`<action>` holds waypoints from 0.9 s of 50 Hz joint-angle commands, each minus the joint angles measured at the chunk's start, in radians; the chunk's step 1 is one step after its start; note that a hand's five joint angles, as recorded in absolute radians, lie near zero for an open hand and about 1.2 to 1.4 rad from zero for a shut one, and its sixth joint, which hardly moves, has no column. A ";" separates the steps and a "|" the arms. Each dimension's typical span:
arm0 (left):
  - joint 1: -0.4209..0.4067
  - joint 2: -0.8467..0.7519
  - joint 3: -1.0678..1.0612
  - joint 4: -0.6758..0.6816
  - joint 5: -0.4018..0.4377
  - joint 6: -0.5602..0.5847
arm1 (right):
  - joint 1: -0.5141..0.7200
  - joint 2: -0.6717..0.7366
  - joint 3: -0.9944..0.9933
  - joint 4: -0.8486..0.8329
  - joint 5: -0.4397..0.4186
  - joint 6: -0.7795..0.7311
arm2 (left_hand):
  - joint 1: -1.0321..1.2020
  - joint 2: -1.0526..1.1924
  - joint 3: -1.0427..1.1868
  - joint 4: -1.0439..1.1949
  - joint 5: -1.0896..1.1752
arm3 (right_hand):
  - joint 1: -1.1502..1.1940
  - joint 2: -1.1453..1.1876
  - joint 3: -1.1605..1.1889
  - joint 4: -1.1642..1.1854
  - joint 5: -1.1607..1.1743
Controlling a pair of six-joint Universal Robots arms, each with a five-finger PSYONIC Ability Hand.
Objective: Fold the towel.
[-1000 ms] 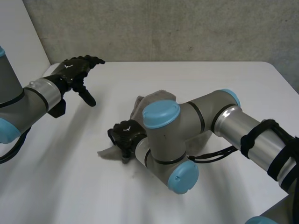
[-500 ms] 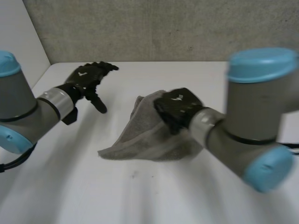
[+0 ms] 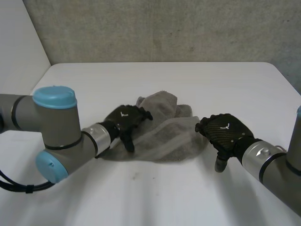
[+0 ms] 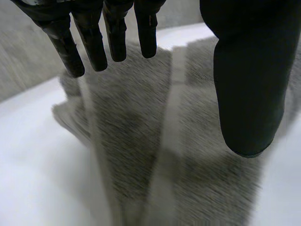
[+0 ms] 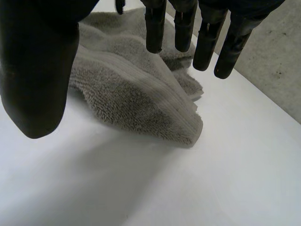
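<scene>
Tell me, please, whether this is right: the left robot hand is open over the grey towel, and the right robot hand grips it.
Not quite: the right wrist view shows the right robot hand open too, fingers straight by the towel, gripping nothing.

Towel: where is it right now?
Head view: the towel lies crumpled in the middle of the table, left hand over its left end, right hand beside its right edge.
</scene>
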 commanded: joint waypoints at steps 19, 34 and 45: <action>0.017 0.204 0.025 -0.031 -0.130 -0.016 | 0.184 0.148 -0.179 -0.126 -0.043 0.360 | -0.053 -0.055 -0.054 -0.053 -0.057 | -0.006 -0.011 -0.006 -0.008 0.030; 0.196 0.244 0.125 -0.126 -0.125 -0.026 | 0.426 0.593 -0.746 0.108 -0.031 0.421 | -0.086 -0.088 -0.087 -0.086 -0.090 | 0.076 0.071 0.076 0.074 0.112; 0.200 0.249 0.136 -0.132 -0.125 -0.057 | 0.497 0.814 -1.065 0.202 0.013 0.457 | -0.095 -0.096 -0.096 -0.095 -0.099 | 0.210 0.206 0.210 0.209 0.247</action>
